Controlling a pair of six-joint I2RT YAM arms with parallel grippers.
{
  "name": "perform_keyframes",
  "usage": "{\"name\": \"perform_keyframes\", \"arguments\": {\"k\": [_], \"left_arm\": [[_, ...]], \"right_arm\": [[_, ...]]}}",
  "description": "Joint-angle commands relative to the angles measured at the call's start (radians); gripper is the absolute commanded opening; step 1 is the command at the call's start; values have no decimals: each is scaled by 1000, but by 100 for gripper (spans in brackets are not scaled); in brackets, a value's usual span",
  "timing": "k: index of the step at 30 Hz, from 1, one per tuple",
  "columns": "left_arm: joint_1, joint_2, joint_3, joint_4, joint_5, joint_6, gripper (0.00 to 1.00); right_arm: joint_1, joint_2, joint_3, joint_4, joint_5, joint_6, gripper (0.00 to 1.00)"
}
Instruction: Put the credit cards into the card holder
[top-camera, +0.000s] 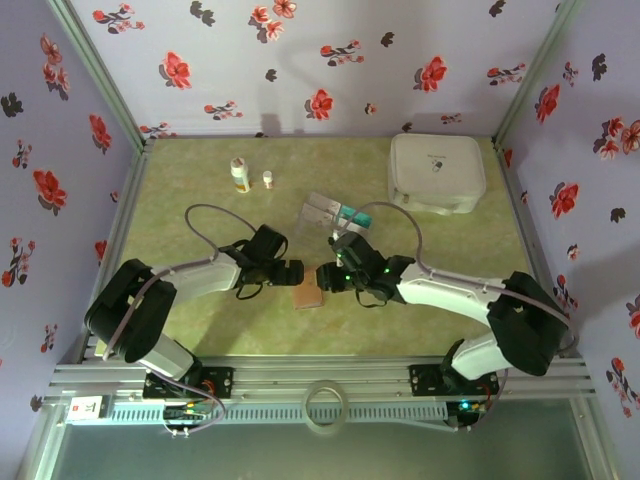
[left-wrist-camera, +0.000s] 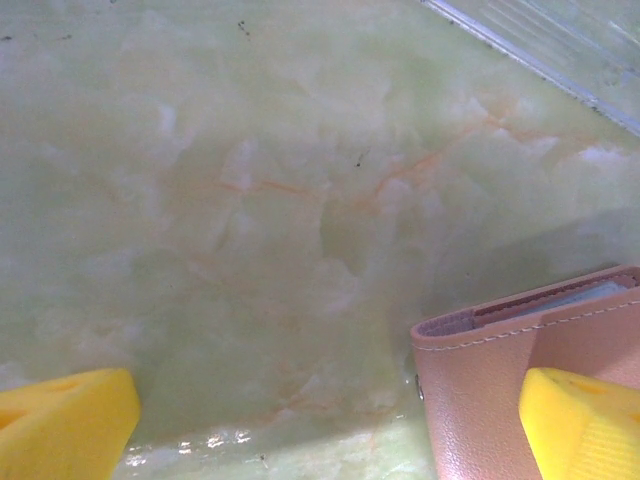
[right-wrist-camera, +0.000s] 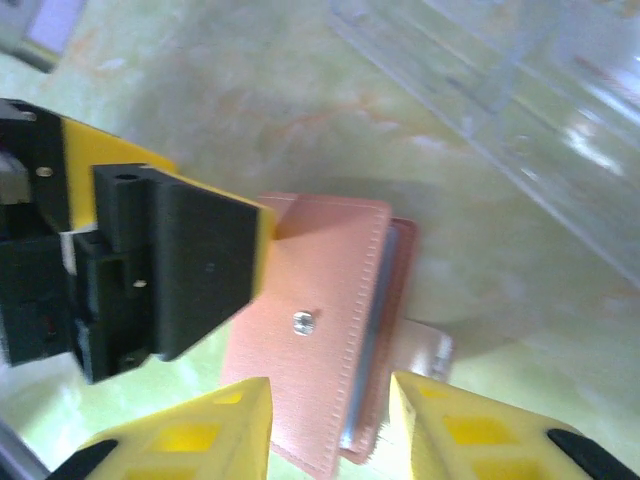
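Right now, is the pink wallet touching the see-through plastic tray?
Apart. The right wrist view shows a band of bare green table between the card holder and the clear tray; the left wrist view shows the same gap.

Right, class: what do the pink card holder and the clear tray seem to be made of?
Card holder: probably leather or imitation, matte, finely grained, stitched along its edge. Clear tray: likely hard plastic, glossy; the table shows through, and its ridges glint.
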Motion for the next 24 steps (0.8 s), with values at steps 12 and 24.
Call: {"name": "perform_keyframes", "arguments": {"k": [12, 24], "left_arm": [[-43, 96, -2, -86, -193, 38, 100], [-46, 108, -7, -78, -193, 37, 100]], "right_arm": [[-35, 108, 84, -160, 89, -64, 36], [-38, 138, 104, -151, 78, -75, 21]]}}
